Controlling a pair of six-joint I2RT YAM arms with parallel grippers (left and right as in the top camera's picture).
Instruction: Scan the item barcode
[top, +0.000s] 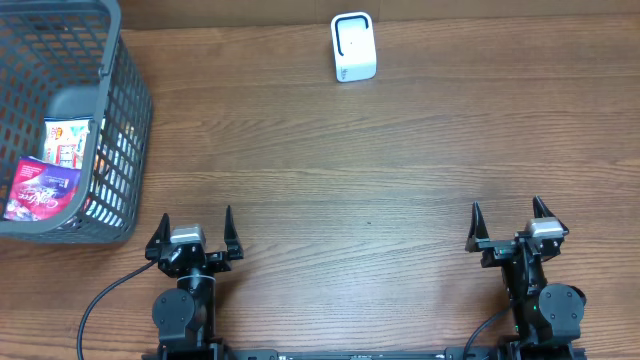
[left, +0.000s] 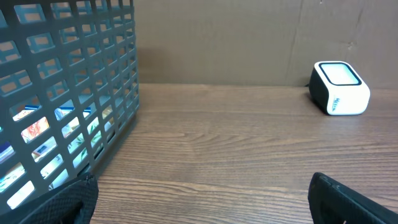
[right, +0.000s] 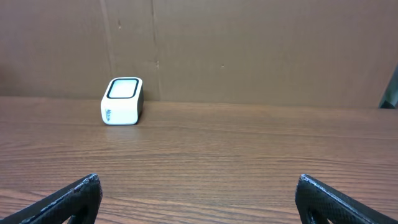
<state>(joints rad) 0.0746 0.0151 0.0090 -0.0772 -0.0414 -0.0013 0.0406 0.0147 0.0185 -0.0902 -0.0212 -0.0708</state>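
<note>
A white barcode scanner (top: 353, 47) stands on the wooden tabletop (top: 350, 170) at its far edge, close to a brown cardboard wall (right: 249, 43). Its dark-rimmed window is tilted upward.

Well to the left of the scanner sits a grey plastic-mesh basket (top: 128, 150), and the goods to be scanned lie inside it. A purple packet (top: 40, 188) leans against the basket wall farthest from the scanner. A box with red and yellow print (top: 68, 140) stands just beside the packet, on the side toward the scanner. More coloured packaging shows through the mesh in the left wrist view, too broken up by the grid to identify. No barcode can be made out on any of these.

Both arms are at the near edge, well apart from the scanner across bare wood. One is to the scanner's left, near the basket's corner but not touching it, and the other is to the scanner's right. The left fingers (left: 354, 202) are spread wide with nothing between them. The right fingers (right: 62, 202) are also spread wide and hold nothing. In each wrist view only the dark tips show at the lower corners, with the scanner beyond them.
</note>
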